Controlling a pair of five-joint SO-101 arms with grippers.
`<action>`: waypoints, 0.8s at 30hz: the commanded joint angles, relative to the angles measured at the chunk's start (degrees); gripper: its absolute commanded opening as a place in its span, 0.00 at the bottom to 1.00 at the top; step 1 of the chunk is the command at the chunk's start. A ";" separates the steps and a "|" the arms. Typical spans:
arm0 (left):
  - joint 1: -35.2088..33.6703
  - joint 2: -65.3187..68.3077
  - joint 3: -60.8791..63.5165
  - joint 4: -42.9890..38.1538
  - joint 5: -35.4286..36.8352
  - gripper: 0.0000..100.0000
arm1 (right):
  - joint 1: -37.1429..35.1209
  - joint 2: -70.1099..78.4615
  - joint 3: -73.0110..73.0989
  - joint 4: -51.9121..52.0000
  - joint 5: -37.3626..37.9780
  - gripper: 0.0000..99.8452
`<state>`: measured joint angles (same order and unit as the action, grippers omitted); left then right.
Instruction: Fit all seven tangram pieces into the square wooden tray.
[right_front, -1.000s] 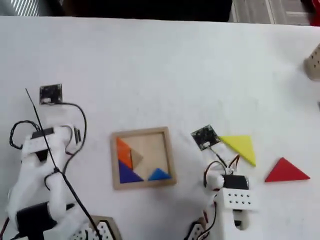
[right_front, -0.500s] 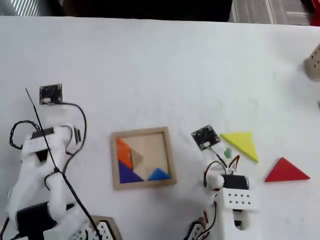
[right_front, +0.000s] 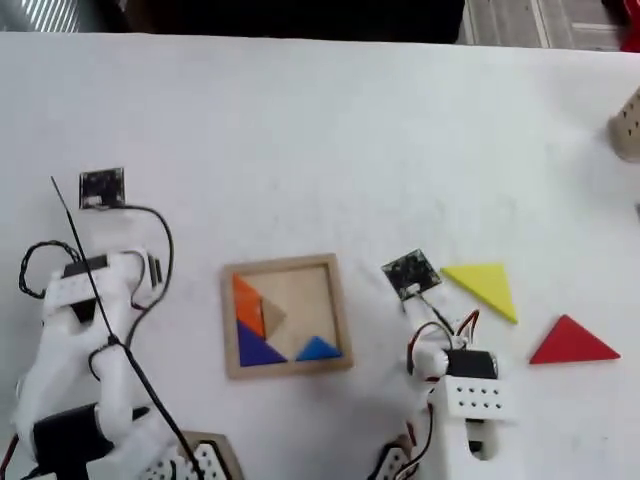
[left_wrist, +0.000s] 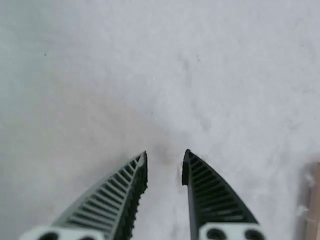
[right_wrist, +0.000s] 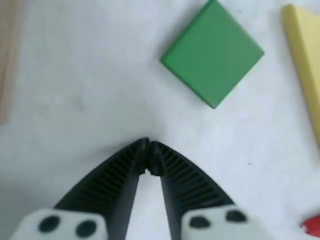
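The yellow triangle (right_front: 483, 288) has been shifted slightly. The square (right_wrist: 212, 52) lies between the tray (right_front: 285, 262) and the yellow triangle, just ahead of the right gripper (right_wrist: 148, 146), whose jaws are closed tip to tip and empty. If the gripper is advanced closed, the square would be pushed away. The left gripper (left_wrist: 164, 159) is narrowly parted.

the left gripper (left_wrist: 165, 154) hangs over the white table (left_wrist: 150, 60); its two dark ribbed fingers (left_wrist: 125, 195) stand a narrow gap apart at the tips, holding nothing; a sliver of the wooden tray (left_wrist: 315, 200) shows at the picture's edge, apart from the fingers
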<state>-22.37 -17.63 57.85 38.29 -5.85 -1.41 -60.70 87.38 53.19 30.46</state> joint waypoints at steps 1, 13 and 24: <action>0.57 -1.10 -2.02 0.53 -0.53 0.13 | -1.71 0.22 0.00 -2.77 0.35 0.02; 0.57 -1.10 -1.93 0.62 -0.53 0.13 | -8.57 0.22 0.00 -2.42 0.79 0.02; 0.57 -1.54 -1.05 0.26 -0.53 0.13 | -7.78 -0.84 -0.79 -7.52 0.53 0.02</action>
<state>-22.37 -17.63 57.85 38.29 -5.85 -8.26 -60.62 87.47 49.58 30.37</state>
